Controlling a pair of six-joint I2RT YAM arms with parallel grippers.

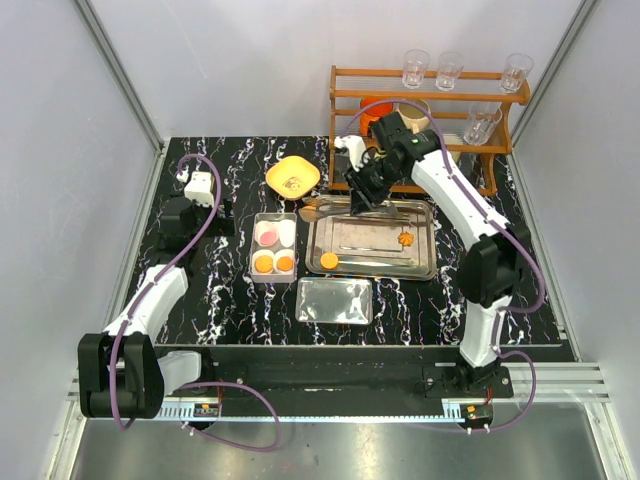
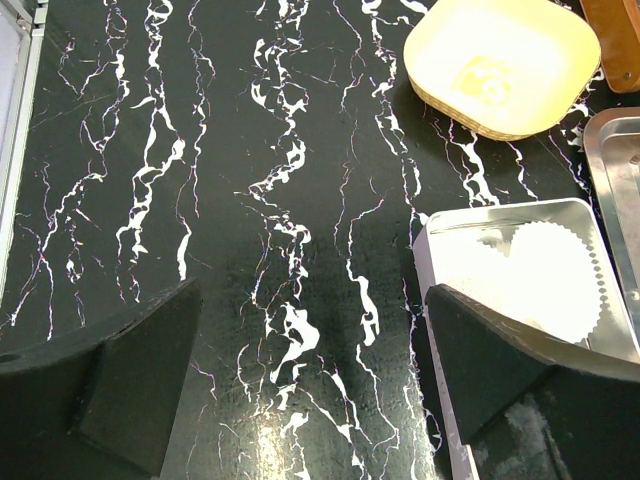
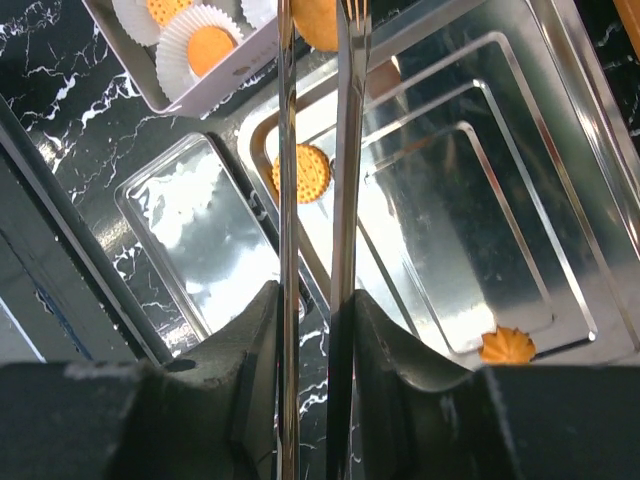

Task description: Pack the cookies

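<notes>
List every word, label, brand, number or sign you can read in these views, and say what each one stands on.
No readable text in any view.
Yellow bowl: a pale mark inside it, too blurred to read.
Round cookie in the metal tray: a surface pattern only, no letters can be made out.

End effector (image 3: 315,312) gripping tongs (image 3: 348,150), cookies (image 3: 312,172) on tray (image 3: 450,200)
</notes>
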